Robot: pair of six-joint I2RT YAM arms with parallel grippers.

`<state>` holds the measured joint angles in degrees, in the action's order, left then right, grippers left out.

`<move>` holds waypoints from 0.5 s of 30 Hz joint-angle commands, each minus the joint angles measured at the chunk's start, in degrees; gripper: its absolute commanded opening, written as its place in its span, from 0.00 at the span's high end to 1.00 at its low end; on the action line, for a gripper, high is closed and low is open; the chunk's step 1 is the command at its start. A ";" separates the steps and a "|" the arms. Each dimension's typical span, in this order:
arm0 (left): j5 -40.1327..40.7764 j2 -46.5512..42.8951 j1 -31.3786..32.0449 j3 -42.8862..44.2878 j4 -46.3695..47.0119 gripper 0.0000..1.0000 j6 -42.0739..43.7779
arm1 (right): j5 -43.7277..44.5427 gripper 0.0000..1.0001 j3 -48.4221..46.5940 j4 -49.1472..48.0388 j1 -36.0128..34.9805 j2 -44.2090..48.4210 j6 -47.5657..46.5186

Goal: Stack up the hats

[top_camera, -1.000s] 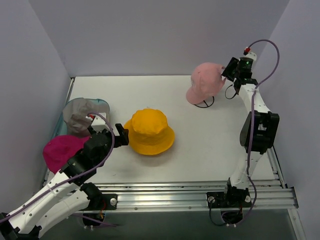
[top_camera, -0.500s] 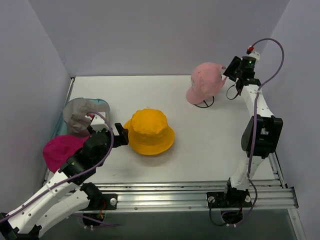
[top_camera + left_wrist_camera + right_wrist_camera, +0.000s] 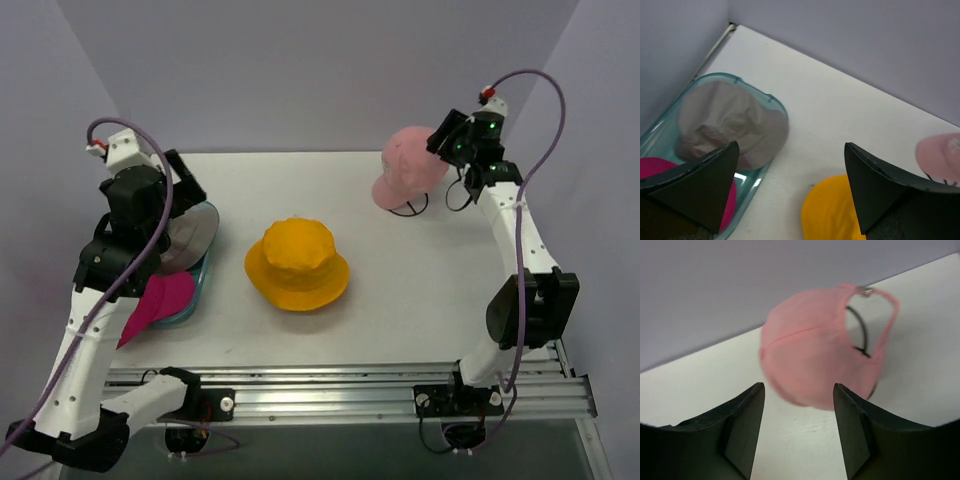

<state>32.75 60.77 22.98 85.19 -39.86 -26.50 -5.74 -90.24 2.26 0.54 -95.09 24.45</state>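
Observation:
The yellow bucket hat (image 3: 297, 262) (image 3: 832, 210) lies brim down mid-table. A grey bucket hat (image 3: 190, 238) (image 3: 730, 122) and a magenta cap (image 3: 160, 300) (image 3: 652, 167) lie in the teal tray (image 3: 203, 280) (image 3: 775, 102) at the left. My left gripper (image 3: 188, 178) (image 3: 791, 146) hangs high above the tray's far end, open and empty. The light pink cap (image 3: 410, 165) (image 3: 815, 360) (image 3: 940, 155) sits raised at the back right. My right gripper (image 3: 442, 140) (image 3: 799, 386) is just behind it, open, with the pink cap showing between its fingers.
A black wire loop (image 3: 408, 208) shows under the pink cap. Walls close in the table on the left, back and right. The metal rail (image 3: 380, 385) with both arm bases runs along the near edge.
My left arm has lifted away from the yellow hat's left side and swung up and back over the tray. My right gripper has edged slightly left toward the pink cap.

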 commanded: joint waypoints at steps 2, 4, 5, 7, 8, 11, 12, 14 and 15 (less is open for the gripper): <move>-15.77 2.85 -19.87 -1.76 -7.08 0.04 -0.30 | 0.28 0.47 3.39 1.08 -9.39 9.38 -1.33; -18.59 5.22 -30.86 -3.35 -8.12 0.02 -0.30 | -0.58 0.47 8.31 -1.36 -11.07 14.28 -1.16; -21.13 5.93 -34.02 -4.84 -8.48 0.01 -0.04 | -0.33 0.47 9.80 -1.56 -13.26 15.88 -0.98; -23.16 6.99 -41.31 -6.60 -8.57 0.00 0.05 | -1.03 0.46 14.44 -5.74 -16.08 20.00 0.59; -24.22 6.73 -43.00 -8.53 -8.31 0.00 0.31 | -1.29 0.46 15.00 -6.04 -18.62 20.73 1.56; -25.89 5.24 -46.53 -10.83 -6.64 0.00 0.92 | -0.51 0.47 16.23 -7.88 -24.33 21.26 1.92; -25.38 4.71 -46.54 -11.79 -6.55 0.00 1.19 | 1.59 0.47 17.02 -8.24 -28.97 21.17 0.53; -23.18 4.62 -46.80 -12.76 -7.07 0.00 0.67 | 3.79 0.47 20.00 -8.59 -32.60 21.61 1.65; -21.26 4.62 -46.97 -13.90 -7.34 0.00 0.57 | 3.46 0.47 21.66 -11.37 -35.40 22.92 2.27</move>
<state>11.11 67.85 -23.46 71.99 -47.53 -26.33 -4.67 -72.82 -4.38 -29.06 -73.21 25.61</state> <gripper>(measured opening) 0.997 0.532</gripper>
